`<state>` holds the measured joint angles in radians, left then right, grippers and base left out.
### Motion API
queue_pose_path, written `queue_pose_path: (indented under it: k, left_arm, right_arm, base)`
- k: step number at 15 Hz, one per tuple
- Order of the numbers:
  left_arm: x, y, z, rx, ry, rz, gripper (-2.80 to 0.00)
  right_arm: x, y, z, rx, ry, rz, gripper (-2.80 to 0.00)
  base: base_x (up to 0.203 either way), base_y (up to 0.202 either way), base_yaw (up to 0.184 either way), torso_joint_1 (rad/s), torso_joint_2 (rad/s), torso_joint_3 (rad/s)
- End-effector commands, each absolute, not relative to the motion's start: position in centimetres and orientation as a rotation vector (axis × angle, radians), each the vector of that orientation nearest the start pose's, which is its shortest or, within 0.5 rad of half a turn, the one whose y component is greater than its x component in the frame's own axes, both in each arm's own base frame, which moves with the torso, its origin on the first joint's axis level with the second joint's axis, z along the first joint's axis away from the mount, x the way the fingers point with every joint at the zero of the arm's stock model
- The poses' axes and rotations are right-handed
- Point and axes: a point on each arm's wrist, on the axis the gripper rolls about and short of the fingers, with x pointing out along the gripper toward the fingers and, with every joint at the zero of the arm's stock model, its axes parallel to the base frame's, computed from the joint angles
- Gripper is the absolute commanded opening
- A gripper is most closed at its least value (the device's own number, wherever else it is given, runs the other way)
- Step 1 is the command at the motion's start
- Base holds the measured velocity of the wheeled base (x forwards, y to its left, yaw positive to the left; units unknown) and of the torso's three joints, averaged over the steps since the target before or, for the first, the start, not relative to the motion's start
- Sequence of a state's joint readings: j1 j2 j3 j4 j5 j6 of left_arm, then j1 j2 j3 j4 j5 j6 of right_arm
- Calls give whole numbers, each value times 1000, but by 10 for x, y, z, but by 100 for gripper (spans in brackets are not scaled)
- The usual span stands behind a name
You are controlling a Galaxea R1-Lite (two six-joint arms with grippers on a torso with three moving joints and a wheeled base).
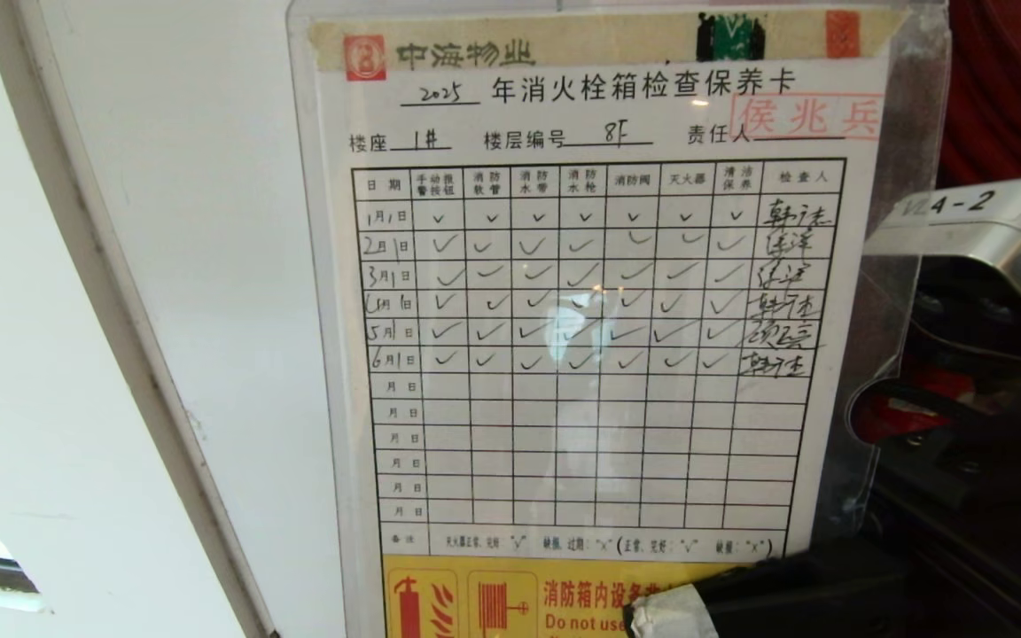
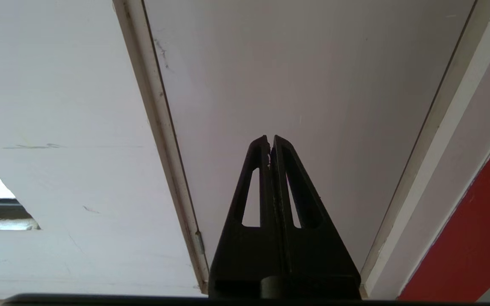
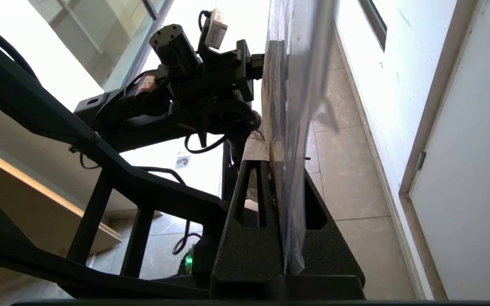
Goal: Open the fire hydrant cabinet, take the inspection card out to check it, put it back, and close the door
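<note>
1. Up close before the head camera: white laminated inspection card [image 1: 599,337] with black grid, ticks and yellow bottom strip, fills view.
2. Right gripper [image 1: 697,602] black, taped fingertip, clenched on card's bottom edge.
3. Left gripper [image 2: 271,142] closed, empty, near white door panel [image 2: 313,76].

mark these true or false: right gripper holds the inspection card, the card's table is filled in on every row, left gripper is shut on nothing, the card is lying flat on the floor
1. The right gripper holds the inspection card. True.
2. Every row of the card's table is filled in. False: only the top six rows carry ticks, the lower six are blank.
3. The left gripper is shut on nothing. True.
4. The card lies flat on the floor. False: it is held up before the head camera, in a clear sleeve.
</note>
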<state>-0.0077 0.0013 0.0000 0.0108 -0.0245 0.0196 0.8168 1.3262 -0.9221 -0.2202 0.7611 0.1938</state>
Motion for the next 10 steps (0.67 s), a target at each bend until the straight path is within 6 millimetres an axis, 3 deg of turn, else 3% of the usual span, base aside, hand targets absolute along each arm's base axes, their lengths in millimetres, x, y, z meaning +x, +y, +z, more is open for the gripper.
queue_pose_path:
  k: [1,6,10]
  left_arm:
    - [-23,0,74,20,12,-32,-280]
    - [-23,0,74,20,12,-32,-280]
    - [-23,0,74,20,12,-32,-280]
  right_arm:
    - [133,164,275,147,350,1548,-280]
    - [143,155,272,157,345,1450,-280]
    - [138,117,286,196,258,1303,-280]
  base:
    - [0,0,0,0,0,0]
    - [0,0,0,0,0,0]
    - [0,0,0,0,0,0]
